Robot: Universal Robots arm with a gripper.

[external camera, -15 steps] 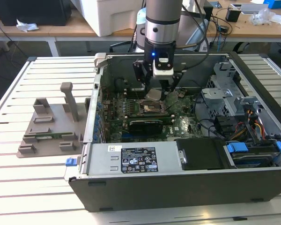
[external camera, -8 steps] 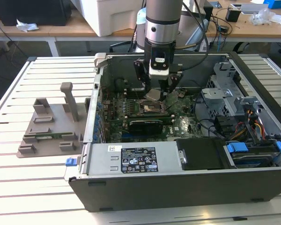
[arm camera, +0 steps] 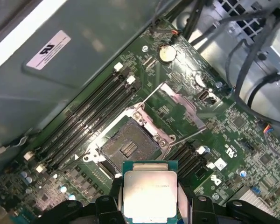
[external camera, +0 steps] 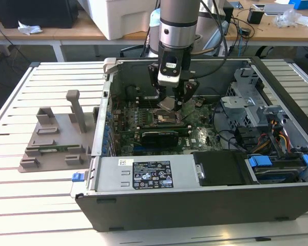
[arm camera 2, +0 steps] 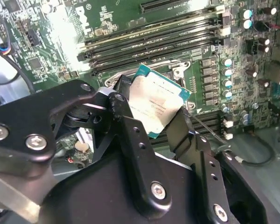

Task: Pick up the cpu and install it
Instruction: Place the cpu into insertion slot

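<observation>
Exterior view: a white slatted table [external camera: 41,205] carries an open computer case [external camera: 195,205] lying on its side, stopping short of the table's edge on the exterior view's right. A grey fixture [external camera: 56,138] sits on the table near the opposite edge. The arm [external camera: 178,20] reaches down into the case over the green motherboard [external camera: 205,136]. Its gripper [external camera: 170,105] hangs just above the board, jaws clenched on two opposite edges of the cpu [external camera: 167,104]. In the first wrist view the socket [arm camera: 128,144] lies uncovered with its metal plate [arm camera: 184,105] swung back, and the cpu [arm camera: 149,193] hangs clear of it, silver top facing the camera. In the second wrist view the cpu [arm camera 2: 156,105] sits tilted between the black fingers [arm camera 2: 123,116].
</observation>
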